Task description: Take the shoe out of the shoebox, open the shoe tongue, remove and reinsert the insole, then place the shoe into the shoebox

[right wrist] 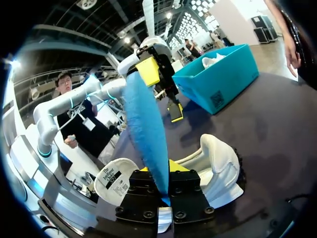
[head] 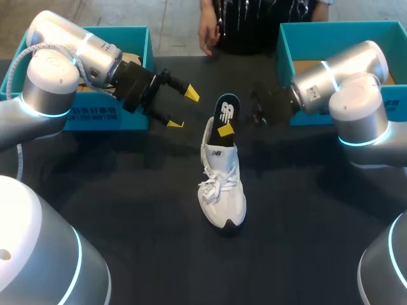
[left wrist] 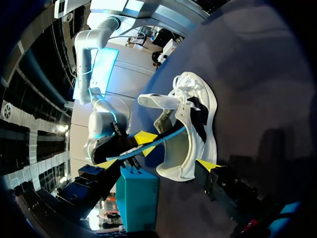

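right end effector (right wrist: pixel 162 171) is clamped on the blue foam insole (head: pixel 226 109), standing it up at the heel opening of the white lace-up sneaker (head: pixel 222 184). the sneaker sits on the black tabletop (head: pixel 127 190) right beneath. left end effector (head: pixel 184 109) has fingers spread wide, gripping nothing, with the sneaker's heel just ahead. a teal cardboard shoebox (head: pixel 95 117) sits behind it.

right claw (head: pixel 224 129): one yellow tip is hidden behind the insole (head: pixel 227 108)
shoe (right wrist: pixel 220 166): heel partly hidden behind the insole
left shoebox (head: pixel 130 35): partly behind the left arm (head: pixel 57 82)
right shoebox (head: pixel 331 28): cut off by the edge
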